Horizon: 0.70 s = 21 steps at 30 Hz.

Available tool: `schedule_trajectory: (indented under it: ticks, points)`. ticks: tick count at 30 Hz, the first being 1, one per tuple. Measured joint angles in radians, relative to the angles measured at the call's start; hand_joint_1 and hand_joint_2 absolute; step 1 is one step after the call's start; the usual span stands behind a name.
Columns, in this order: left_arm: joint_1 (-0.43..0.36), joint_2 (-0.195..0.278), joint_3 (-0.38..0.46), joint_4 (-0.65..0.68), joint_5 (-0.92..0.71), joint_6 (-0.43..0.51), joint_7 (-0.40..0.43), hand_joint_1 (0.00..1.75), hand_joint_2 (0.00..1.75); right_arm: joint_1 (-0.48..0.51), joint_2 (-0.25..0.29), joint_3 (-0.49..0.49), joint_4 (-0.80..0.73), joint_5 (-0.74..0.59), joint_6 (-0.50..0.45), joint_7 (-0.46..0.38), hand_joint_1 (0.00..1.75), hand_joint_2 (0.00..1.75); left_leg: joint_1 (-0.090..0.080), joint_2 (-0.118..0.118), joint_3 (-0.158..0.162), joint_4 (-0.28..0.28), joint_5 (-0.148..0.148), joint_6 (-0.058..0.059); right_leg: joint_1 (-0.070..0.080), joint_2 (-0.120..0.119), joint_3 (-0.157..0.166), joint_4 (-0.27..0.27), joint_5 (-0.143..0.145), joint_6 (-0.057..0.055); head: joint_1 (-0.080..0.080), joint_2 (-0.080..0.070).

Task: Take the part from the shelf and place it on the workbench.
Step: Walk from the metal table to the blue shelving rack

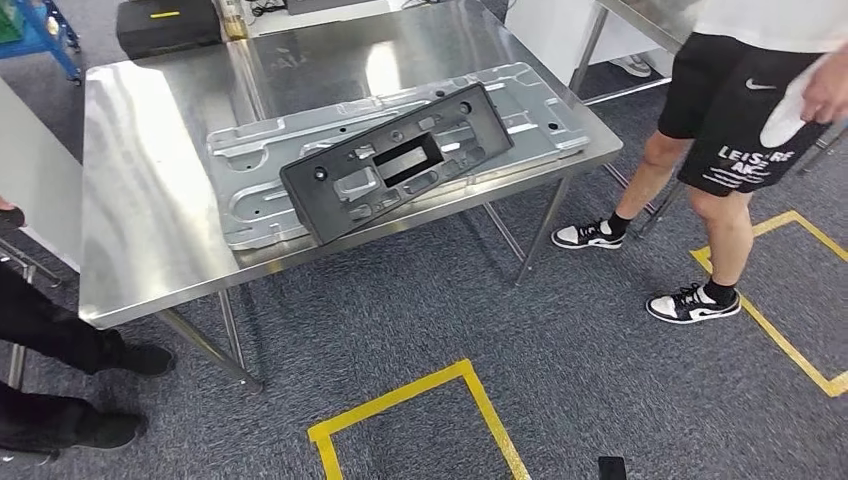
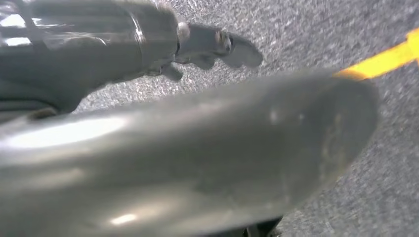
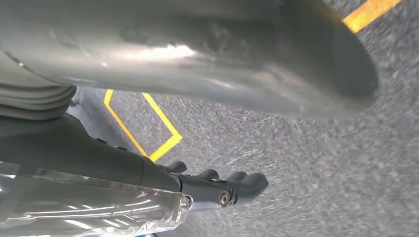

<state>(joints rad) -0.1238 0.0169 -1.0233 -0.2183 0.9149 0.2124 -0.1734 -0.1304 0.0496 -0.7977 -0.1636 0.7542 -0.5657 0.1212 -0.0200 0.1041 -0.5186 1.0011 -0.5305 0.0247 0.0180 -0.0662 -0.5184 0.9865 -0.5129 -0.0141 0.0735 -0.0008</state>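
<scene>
The black part (image 1: 398, 160) lies on the tabletop (image 1: 140, 230) atop a grey panel (image 1: 260, 180), long axis slanting left-to-right; both arms hang — left robot hand (image 2: 217, 47) and right robot hand (image 3: 222, 187) empty, fingers loose, over carpet.

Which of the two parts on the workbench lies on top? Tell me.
The black plastic panel. It rests askew across the larger silver stamped metal plate, which lies flat on the steel workbench, and its near corner overhangs the edge.

Black part (image 1: 397, 163), silver workbench (image 1: 150, 200), apparently grey carpet (image 1: 560, 380)

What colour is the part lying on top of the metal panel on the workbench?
Black part, resting on a silver-grey panel; clearest in the head view.
</scene>
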Motion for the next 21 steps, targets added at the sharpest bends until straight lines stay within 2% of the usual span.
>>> schedule_trajectory:
  ticks: [1,2,3,5,6,7,8,9,10,11,12,14,15,16,17,18,19,21]
  points:
    - [-0.001,0.0,0.0,0.0,0.0,0.0,0.002,0.0,0.0,0.002,0.0,0.0,0.0,0.0,0.0,0.0,0.0,0.0,0.0,0.008,-0.001,0.0,-0.001,-0.003,-0.001,0.01,0.0,-0.006,0.003,-0.002,0.001,0.0]
    - [-0.002,0.0,0.0,0.0,0.0,0.0,0.004,0.0,0.0,0.005,0.001,0.0,0.001,0.0,0.0,0.0,0.0,0.0,0.001,-0.007,-0.002,0.004,-0.006,-0.008,-0.003,0.019,0.002,-0.014,0.009,-0.002,0.0,0.0]
    - [-0.003,0.0,0.0,0.0,0.0,0.0,0.006,0.0,0.0,0.006,0.003,0.0,0.002,0.0,0.001,0.0,0.0,0.0,0.004,-0.036,-0.01,0.023,-0.02,-0.014,-0.007,0.028,0.003,-0.022,0.015,-0.004,-0.002,0.0]
    - [-0.003,0.002,0.0,0.0,0.0,0.0,0.01,0.0,0.0,0.003,0.008,0.0,0.003,0.0,0.002,0.0,0.0,0.0,0.012,-0.103,-0.054,0.119,-0.075,-0.027,-0.014,0.047,0.003,-0.031,0.024,-0.006,-0.01,0.0]
    - [-0.001,0.003,0.0,0.0,0.0,0.0,0.011,0.0,0.0,0.002,0.009,0.0,0.004,0.0,0.002,0.0,0.0,0.0,0.016,-0.115,-0.088,0.187,-0.105,-0.032,-0.016,0.059,0.002,-0.031,0.026,-0.007,-0.016,0.0]
    - [0.001,0.004,0.0,0.0,0.0,0.0,0.012,0.0,0.0,0.002,0.01,0.0,0.004,0.0,0.002,0.0,0.0,0.0,0.019,-0.116,-0.117,0.244,-0.124,-0.036,-0.017,0.071,0.001,-0.029,0.026,-0.007,-0.021,0.0]
    - [0.002,0.005,0.0,0.0,0.001,0.0,0.013,0.0,0.0,0.003,0.012,0.0,0.004,0.0,0.003,0.0,0.0,0.0,0.022,-0.113,-0.134,0.275,-0.124,-0.04,-0.018,0.083,0.0,-0.027,0.025,-0.006,-0.024,0.0]
    - [0.003,0.006,0.0,0.0,0.001,0.0,0.013,0.0,0.0,0.005,0.013,0.0,0.004,0.0,0.003,0.0,0.0,0.0,0.026,-0.112,-0.133,0.266,-0.102,-0.043,-0.02,0.096,0.0,-0.024,0.024,-0.004,-0.025,0.0]
    - [0.003,0.007,0.0,0.0,0.0,0.0,0.013,0.0,0.0,0.005,0.014,0.0,0.004,0.0,0.003,0.001,0.0,0.0,0.031,-0.115,-0.116,0.224,-0.066,-0.047,-0.022,0.109,0.0,-0.019,0.021,0.0,-0.026,0.0]
    - [0.003,0.008,0.0,0.0,0.0,0.0,0.013,0.0,0.0,0.006,0.015,0.0,0.005,0.0,0.003,0.001,0.0,0.0,0.037,-0.135,-0.088,0.162,-0.028,-0.051,-0.025,0.123,-0.001,-0.011,0.017,0.007,-0.028,0.0]
    - [0.003,0.008,0.0,0.0,0.0,0.0,0.014,0.0,0.0,0.005,0.016,0.0,0.005,0.0,0.002,0.001,0.0,0.0,0.044,-0.17,-0.063,0.106,-0.002,-0.054,-0.027,0.136,-0.005,0.0,0.012,0.014,-0.031,0.0]
    - [0.004,0.008,0.0,0.0,0.0,0.0,0.015,0.0,0.0,0.001,0.017,0.0,0.006,0.0,0.001,0.001,0.0,0.0,0.052,-0.224,-0.038,0.048,0.007,-0.051,-0.031,0.161,-0.021,0.019,0.006,0.029,-0.034,0.0]
    - [0.005,0.009,0.0,0.0,0.0,0.001,0.016,0.0,0.0,0.0,0.018,0.0,0.006,0.0,0.001,0.002,0.0,0.0,0.052,-0.227,-0.038,0.046,0.002,-0.045,-0.033,0.176,-0.029,0.022,0.007,0.036,-0.034,0.0]
    - [0.006,0.009,0.0,0.0,0.001,0.001,0.016,0.0,0.0,-0.001,0.019,0.0,0.006,0.0,0.001,0.002,0.0,0.0,0.051,-0.21,-0.038,0.045,0.001,-0.037,-0.036,0.192,-0.036,0.022,0.01,0.042,-0.032,0.0]
    - [0.006,0.01,0.0,0.0,0.001,0.002,0.016,0.0,0.0,0.0,0.02,0.0,0.007,0.0,0.001,0.002,0.0,0.0,0.05,-0.194,-0.037,0.043,0.001,-0.03,-0.037,0.194,-0.04,0.024,0.011,0.047,-0.029,0.0]
    - [0.006,0.012,0.0,0.0,0.001,0.003,0.016,0.0,0.0,0.001,0.022,0.0,0.008,0.0,0.001,0.002,0.0,0.0,0.05,-0.175,-0.036,0.042,0.002,-0.024,-0.036,0.179,-0.049,0.037,0.003,0.052,-0.025,0.0]
    - [0.006,0.012,0.0,0.0,0.001,0.004,0.016,0.0,0.0,0.0,0.023,0.0,0.008,0.0,0.001,0.002,0.0,0.0,0.049,-0.155,-0.034,0.04,0.002,-0.018,-0.035,0.153,-0.067,0.069,-0.014,0.055,-0.018,0.0]
    - [0.008,0.013,0.0,0.0,0.001,0.007,0.017,0.0,0.0,-0.006,0.023,0.0,0.009,0.0,0.001,0.002,0.0,0.0,0.043,-0.113,-0.034,0.039,0.0,-0.01,-0.033,0.093,-0.127,0.185,-0.072,0.061,-0.001,0.0]
